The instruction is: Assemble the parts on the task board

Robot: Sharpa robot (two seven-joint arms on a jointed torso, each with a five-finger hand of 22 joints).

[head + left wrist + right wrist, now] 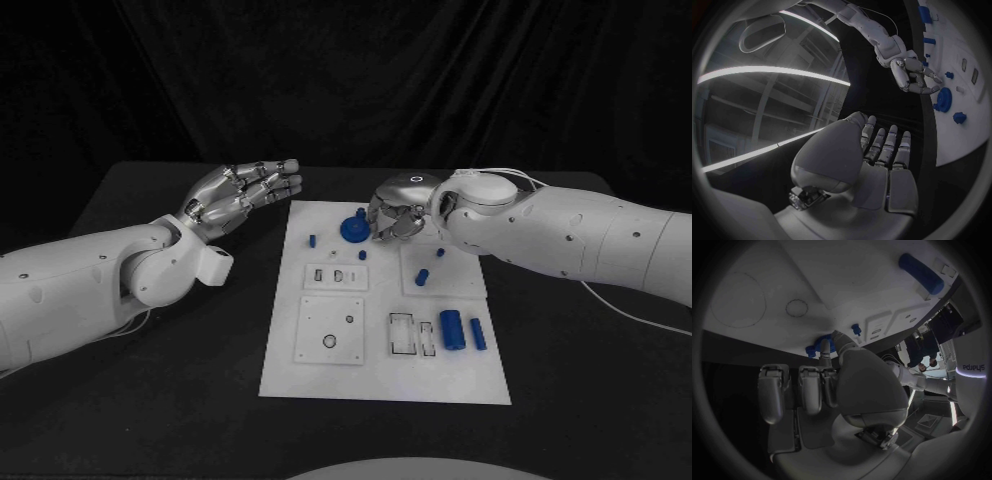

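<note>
Here, your silver right hand (401,214) (fingertips touching the round blue gear-like part (352,231)) may slip; the left hand (240,195) hovers empty, fingers apart.

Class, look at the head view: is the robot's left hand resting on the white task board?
No, the left hand hangs open over the black table, beside the white task board, touching no part.

The right hand (826,390) hangs over the white task board (848,285), fingers curled, one fingertip touching a blue round part (819,346). Just beyond it stands a small blue peg (856,329); a blue cylinder (921,273) lies well apart.
</note>
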